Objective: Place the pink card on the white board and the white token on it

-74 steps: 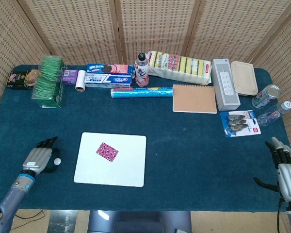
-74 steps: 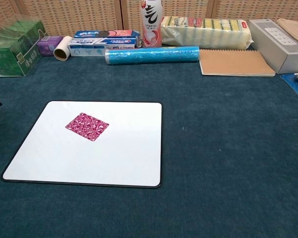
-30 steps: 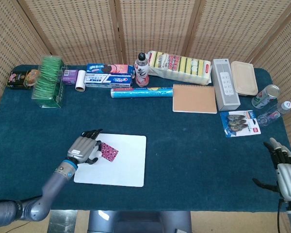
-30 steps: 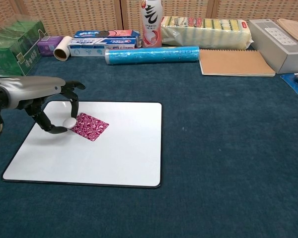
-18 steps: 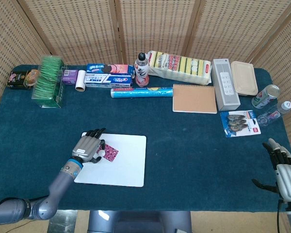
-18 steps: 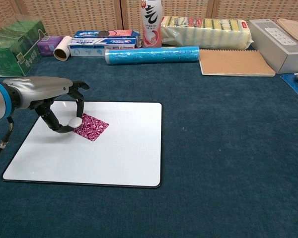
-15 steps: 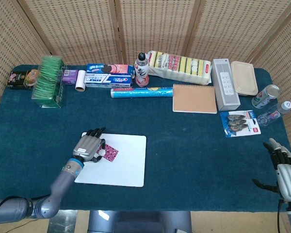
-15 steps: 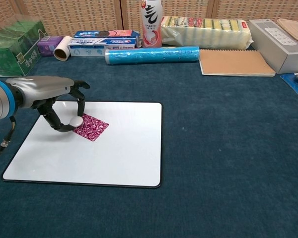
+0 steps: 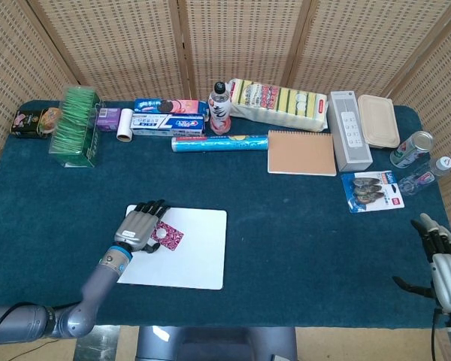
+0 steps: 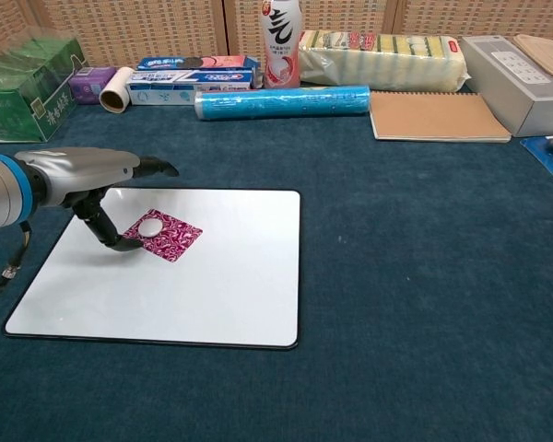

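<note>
1 white token (image 10: 151,225) – 1 pink card (image 10: 163,234)

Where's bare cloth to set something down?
Open cloth between the white board and the right hand, below the notebook. The board's right half is bare too. The back row, tea box to can, is packed.

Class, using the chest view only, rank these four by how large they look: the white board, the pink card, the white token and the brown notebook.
1. white board, clearly largest, though it also lies nearest the camera.
2. brown notebook, farther back, so it may look smaller than it is.
3. pink card.
4. white token, smallest, resting on the card.
</note>
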### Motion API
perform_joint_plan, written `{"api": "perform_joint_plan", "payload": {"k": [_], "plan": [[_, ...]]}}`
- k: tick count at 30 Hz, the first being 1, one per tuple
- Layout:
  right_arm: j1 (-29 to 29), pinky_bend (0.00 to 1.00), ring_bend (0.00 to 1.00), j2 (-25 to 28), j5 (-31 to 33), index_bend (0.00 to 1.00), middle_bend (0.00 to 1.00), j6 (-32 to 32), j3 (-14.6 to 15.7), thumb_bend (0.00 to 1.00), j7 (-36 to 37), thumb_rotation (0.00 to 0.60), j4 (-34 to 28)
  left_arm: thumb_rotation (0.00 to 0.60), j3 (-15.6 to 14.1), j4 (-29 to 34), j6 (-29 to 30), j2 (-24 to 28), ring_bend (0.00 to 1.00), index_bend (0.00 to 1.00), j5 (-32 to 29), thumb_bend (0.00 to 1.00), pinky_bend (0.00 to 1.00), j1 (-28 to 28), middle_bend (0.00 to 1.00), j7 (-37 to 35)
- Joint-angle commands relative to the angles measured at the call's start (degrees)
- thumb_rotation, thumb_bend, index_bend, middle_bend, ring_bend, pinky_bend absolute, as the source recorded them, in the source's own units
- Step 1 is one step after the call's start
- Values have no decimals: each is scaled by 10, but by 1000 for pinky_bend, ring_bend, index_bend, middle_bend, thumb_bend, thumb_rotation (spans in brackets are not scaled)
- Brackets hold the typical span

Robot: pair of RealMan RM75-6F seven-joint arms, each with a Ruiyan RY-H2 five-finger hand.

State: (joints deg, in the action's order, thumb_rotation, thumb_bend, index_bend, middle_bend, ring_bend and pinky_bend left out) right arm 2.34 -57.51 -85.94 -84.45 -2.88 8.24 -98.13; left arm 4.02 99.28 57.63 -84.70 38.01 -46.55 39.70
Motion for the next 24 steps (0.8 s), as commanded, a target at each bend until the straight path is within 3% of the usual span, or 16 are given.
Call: {"api": "perform_joint_plan", "payload": {"k": [1, 6, 9, 16, 24], "plan": [[-1, 0, 5, 1, 0, 19, 0, -2, 0, 0, 1, 600, 0, 600, 5, 19, 10, 16, 0, 0, 25, 239, 75, 9, 0, -26], [-2, 0, 4, 2, 2, 19, 0, -4, -2, 0, 4, 600, 1, 600, -3, 45, 35, 56, 0, 0, 102, 174, 75, 40, 0, -79], [-2, 0, 4, 3, 4, 19, 0, -6, -4, 0, 5, 600, 2, 600, -25, 56, 79, 95, 0, 0, 165, 124, 75, 78, 0, -106], [-7, 0, 4, -10, 11, 55, 0, -24, -12, 0, -38, 600, 6, 600, -103, 4, 290, 164, 0, 0, 327, 95, 75, 237, 0, -198], [-17, 0, 4, -29, 11, 128, 0, -61, -20, 0, -116, 600, 6, 600, -139, -37, 377, 185, 0, 0, 367, 122, 75, 349, 0, -294]]}}
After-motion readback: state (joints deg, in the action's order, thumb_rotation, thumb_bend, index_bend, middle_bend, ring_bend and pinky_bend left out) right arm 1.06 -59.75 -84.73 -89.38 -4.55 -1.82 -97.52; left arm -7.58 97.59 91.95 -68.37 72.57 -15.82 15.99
